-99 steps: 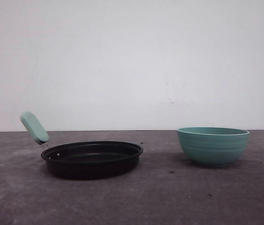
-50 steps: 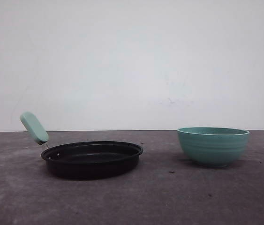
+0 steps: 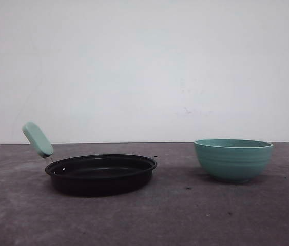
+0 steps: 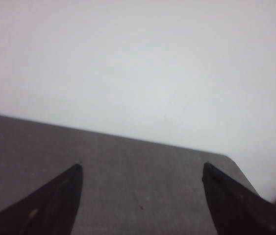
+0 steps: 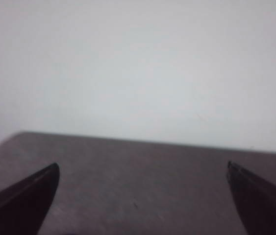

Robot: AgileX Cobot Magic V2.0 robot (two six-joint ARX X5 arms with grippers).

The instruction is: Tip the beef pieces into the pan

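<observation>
So nothing's really happening on the pour yet, as far as I can tell. The pan (image 3: pixel 101 173) is sitting toward the left side of the table (image 3: pixel 185 220), well back from the front edge, with its mint-green handle (image 3: pixel 37 139) sticking up and out toward the left edge. From the front view its inside is looking black and bare, no meat in it that I can make out, though the angle is low.

The teal bowl (image 3: pixel 233 159) is sitting well apart from it, over toward the right edge. I'm guessing the beef pieces are in there, but the rim is hiding the inside completely, so I can't say.

The left gripper (image 4: pixel 141 200) is hanging over bare tabletop with its fingers spread wide and nothing between them. Same deal with the right gripper (image 5: pixel 142 200): wide apart, holding nothing.

So I'm reading this as the very start: grabbing the bowl, carrying it over and tipping it are all still waiting to be done.
</observation>
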